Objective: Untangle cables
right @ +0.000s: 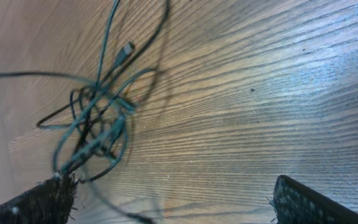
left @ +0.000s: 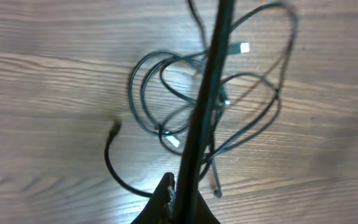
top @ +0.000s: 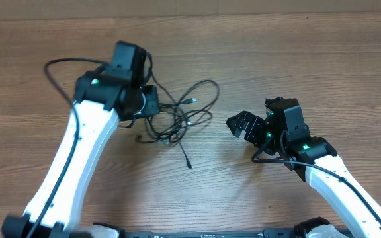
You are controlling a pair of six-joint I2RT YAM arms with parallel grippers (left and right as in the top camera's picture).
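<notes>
The cables (top: 184, 116) lie as a tangle of thin black cords on the wooden table, left of centre. My left gripper (top: 153, 106) sits at the tangle's left edge. In the left wrist view my left gripper (left: 183, 188) is shut on one black cable (left: 205, 93), which runs taut up from the jaws across the loops. A silver-tipped plug (left: 245, 47) and a loose cord end (left: 114, 129) lie on the wood. My right gripper (top: 239, 125) stands open to the right of the tangle, apart from it. The right wrist view shows the cables (right: 98, 118) ahead of my right gripper (right: 173, 208), with nothing between its fingers.
The wooden table (top: 296, 59) stretches behind and to the right of the tangle. A thicker black wire (top: 55, 66) loops out from the left arm at the far left. One cord end (top: 188, 164) trails toward the front edge.
</notes>
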